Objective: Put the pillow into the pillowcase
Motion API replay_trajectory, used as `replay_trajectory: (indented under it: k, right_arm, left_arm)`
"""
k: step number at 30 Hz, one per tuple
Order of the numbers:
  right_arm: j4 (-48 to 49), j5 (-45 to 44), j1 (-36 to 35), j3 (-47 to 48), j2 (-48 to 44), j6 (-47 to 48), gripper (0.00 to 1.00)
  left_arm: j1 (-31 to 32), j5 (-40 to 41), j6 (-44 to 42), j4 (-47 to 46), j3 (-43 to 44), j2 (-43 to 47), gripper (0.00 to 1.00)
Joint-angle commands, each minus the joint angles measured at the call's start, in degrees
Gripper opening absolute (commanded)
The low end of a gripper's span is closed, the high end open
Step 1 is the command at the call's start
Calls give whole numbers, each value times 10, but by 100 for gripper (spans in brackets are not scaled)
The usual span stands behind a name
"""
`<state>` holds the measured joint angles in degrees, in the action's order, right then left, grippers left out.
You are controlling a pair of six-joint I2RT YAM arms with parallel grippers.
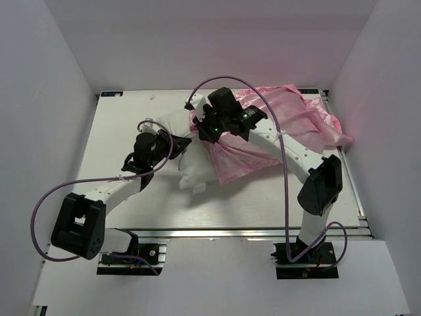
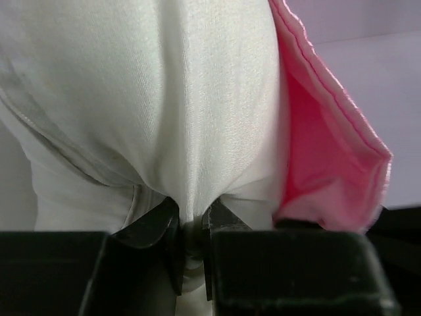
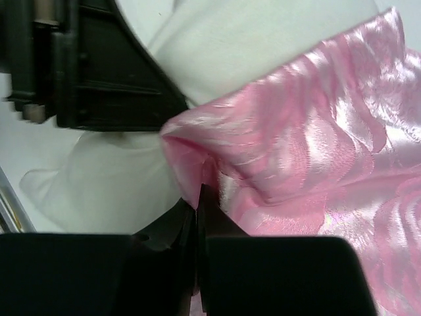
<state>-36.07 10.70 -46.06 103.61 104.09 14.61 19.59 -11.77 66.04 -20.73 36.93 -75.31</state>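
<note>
A plump white pillow point(image 1: 192, 168) lies mid-table point(image 1: 263, 204), half inside the pink satin pillowcase point(image 1: 293, 115) spreading right and rearward, with the left gripper point(image 2: 191, 222) pinching pillow fabric, the right gripper point(image 3: 197, 196) clamped on the pillowcase hem, and the right arm point(image 1: 289, 153) crossing over it.

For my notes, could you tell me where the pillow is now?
In the top view, the pillow lies just left of centre, its right end inside the pillowcase.
</note>
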Motion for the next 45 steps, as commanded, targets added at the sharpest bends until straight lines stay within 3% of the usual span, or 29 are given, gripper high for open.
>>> replay_trajectory:
  k: [1,2,5,9,11,15,19,21,22,23,24,26,27,30,34,36,40,43,45]
  right_arm:
    - [7,41,27,5,31,-16,4]
    - [4,47,31,27,39,-18,0]
    - [-7,77,28,80,72,-41,0]
    - [-46,98,-12,241,125,-64,0]
    - [-69,129,-29,274,147,-78,0]
    - [-47,103,-47,259,121,-76,0]
    - [-47,160,-21,200,97,-64,1]
    - [-67,207,-14,192,97,-43,24]
    - [-72,232,-10,186,94,-34,43]
    - [-78,237,-7,186,90,-3,70]
    - [-85,238,-2,186,85,15,76]
    - [-84,232,32,186,55,25,87]
    - [-85,255,70,189,31,39,89]
    - [-97,334,152,189,-23,94,89]
    - [-20,399,229,62,-134,117,89]
    - [69,384,245,-73,-216,125,89]
    - [184,359,255,-245,-312,118,90]
    - [215,343,265,-293,-342,101,89]
    - [213,342,282,-299,-346,77,89]
  left_arm:
    - [5,-47,30,-63,24,-8,10]
    - [6,-49,30,-59,27,-11,10]
    - [16,-48,25,-55,32,-20,9]
    - [36,-38,46,-68,27,-41,5]
    - [36,-2,53,-127,-5,-25,2]
    - [33,18,14,-82,15,1,1]
    - [19,25,-39,-32,29,23,2]
    - [16,5,-57,-19,53,10,7]
    - [16,-1,-67,3,64,4,14]
    - [15,-7,-91,16,74,1,24]
    - [16,-4,-109,32,94,7,42]
    - [16,24,-181,117,115,33,51]
    - [15,44,-209,179,134,69,57]
    - [15,102,-315,276,154,144,61]
    - [18,85,-412,346,186,211,63]
    - [29,63,-453,365,187,230,64]
    - [94,27,-532,407,188,237,69]
    - [191,101,-596,441,191,213,74]
    - [260,196,-651,454,196,176,76]
